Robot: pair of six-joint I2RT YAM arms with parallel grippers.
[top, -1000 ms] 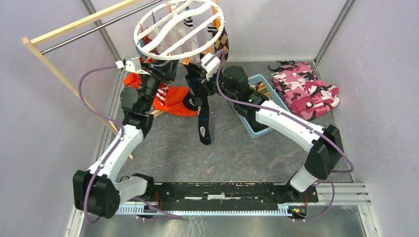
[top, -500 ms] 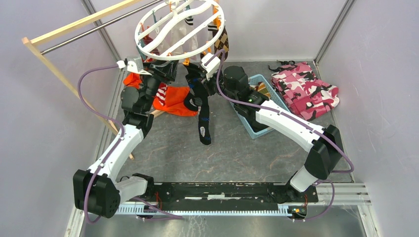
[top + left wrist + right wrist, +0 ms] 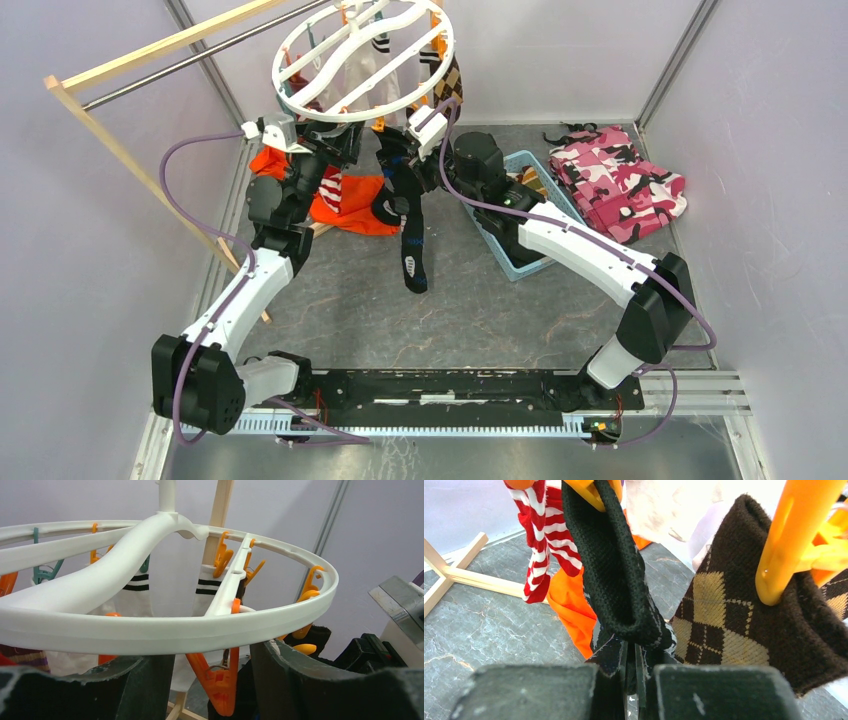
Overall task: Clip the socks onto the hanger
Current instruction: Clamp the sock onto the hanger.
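Hanger [image 3: 363, 60] was plain white, ring and crossbars alike. On its rim most were orange clips [image 3: 218, 682], few were teal clips [image 3: 44, 574]. Under hanger, far side: white socks [image 3: 132, 602] carried thin black stripes near cuff. Under its right edge: argyle sock [image 3: 744, 630] was dark brown with tan diamonds. Under its near edge: black sock [image 3: 616, 565] showed small blue marks lower down. Striped sock [image 3: 541, 540] beside it had red and white bands. Below hanger: orange garment [image 3: 355, 210] lay on grey marbled table [image 3: 450, 310]. Right of hanger: basket [image 3: 515, 268] was light blue, camouflage cloth [image 3: 620, 190] was pink, white and black.
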